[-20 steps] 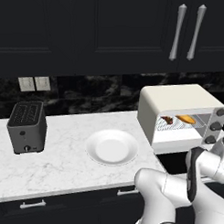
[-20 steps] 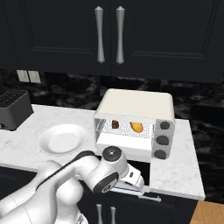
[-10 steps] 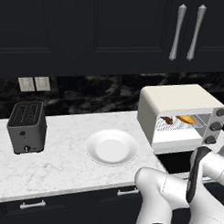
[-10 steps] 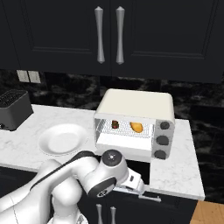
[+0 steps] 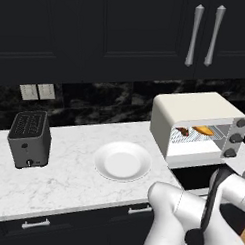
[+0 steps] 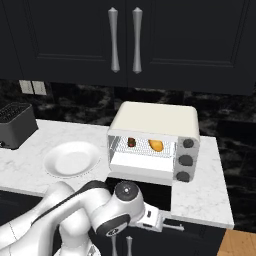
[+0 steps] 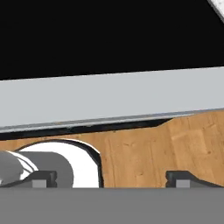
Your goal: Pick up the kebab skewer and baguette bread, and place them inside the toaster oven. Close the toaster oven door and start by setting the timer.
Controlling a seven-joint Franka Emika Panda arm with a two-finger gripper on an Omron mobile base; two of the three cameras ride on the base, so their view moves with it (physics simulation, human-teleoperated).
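Note:
The cream-white toaster oven (image 5: 195,109) (image 6: 155,117) stands at the right end of the counter. Its door (image 5: 192,177) (image 6: 140,187) is folded down flat. On the wire rack inside lie the dark kebab skewer (image 5: 183,131) (image 6: 132,142) on the left and the golden baguette bread (image 5: 204,130) (image 6: 156,145) on the right. My gripper (image 6: 167,225) (image 7: 113,179) hangs low, just under the front edge of the lowered door. It is open, with nothing between the fingertips. In the hand view, the door's silver bar handle (image 7: 109,98) crosses above the fingertips (image 7: 43,179).
A white plate (image 5: 122,161) (image 6: 70,159) lies left of the oven, and a dark grey slot toaster (image 5: 29,139) (image 6: 15,125) stands further left. Three dark knobs (image 6: 185,160) sit on the oven's right front. Dark cabinets hang above. Wood floor (image 7: 144,153) lies below the hand.
The fingers have spread from partly closed to wide apart. The hand has moved down and toward the front, and the door and the food have not moved.

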